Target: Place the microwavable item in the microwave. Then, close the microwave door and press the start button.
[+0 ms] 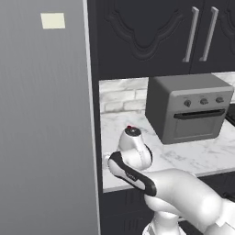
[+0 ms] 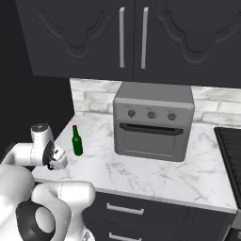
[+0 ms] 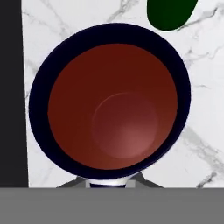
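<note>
The microwavable item, a mug (image 3: 113, 105) with a dark blue rim and dark red inside, stands on the white marble counter (image 3: 205, 131), seen from straight above in the hand view. My gripper (image 3: 109, 183) points down over it, its tips at the mug's near rim, apart on either side of the handle. In the right base view the hand (image 2: 56, 159) hangs low at the counter's left end, just left of the green bottle (image 2: 76, 141). The mug itself is hidden behind the hand in both base views. The microwave and its door are out of view.
A green glass bottle (image 3: 170, 12) stands close beside the mug. A grey countertop oven with knobs (image 1: 190, 108) (image 2: 153, 123) sits further right on the counter. A tall grey panel (image 1: 46, 119) walls off the left. Dark cabinets (image 2: 132, 37) hang above.
</note>
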Controlling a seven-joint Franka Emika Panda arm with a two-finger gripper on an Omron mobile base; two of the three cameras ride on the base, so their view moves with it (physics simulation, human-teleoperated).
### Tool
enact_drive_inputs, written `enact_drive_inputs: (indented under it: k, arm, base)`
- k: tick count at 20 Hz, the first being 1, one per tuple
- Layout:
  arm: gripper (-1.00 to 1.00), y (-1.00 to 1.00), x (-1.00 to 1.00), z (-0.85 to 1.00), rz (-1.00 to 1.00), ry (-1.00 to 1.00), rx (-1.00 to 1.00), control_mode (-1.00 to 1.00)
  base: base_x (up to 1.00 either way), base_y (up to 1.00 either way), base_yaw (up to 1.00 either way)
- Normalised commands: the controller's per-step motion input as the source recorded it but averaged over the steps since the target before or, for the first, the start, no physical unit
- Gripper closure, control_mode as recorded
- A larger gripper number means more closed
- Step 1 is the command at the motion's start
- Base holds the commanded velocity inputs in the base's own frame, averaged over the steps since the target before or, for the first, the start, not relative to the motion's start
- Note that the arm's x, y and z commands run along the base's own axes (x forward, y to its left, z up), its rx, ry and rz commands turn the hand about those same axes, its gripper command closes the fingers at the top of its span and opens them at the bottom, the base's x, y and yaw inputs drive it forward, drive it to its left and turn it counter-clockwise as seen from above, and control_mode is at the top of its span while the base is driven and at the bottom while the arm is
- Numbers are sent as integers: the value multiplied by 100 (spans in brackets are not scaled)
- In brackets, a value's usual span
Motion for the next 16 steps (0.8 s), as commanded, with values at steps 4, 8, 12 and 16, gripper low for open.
enact_drive_inputs:
  k: [4,8,12,16]
  arm:
    - [100,-30,-1,2,-6,0,0,-100]
    - [100,-37,-51,53,-3,-10,0,-100]
    - [100,-26,-85,89,0,-16,1,-100]
    - [100,-27,-85,88,0,-16,1,-100]
  base:
    - [0,0,0]
    - [0,0,0]
    - [0,0,0]
    - [0,0,0]
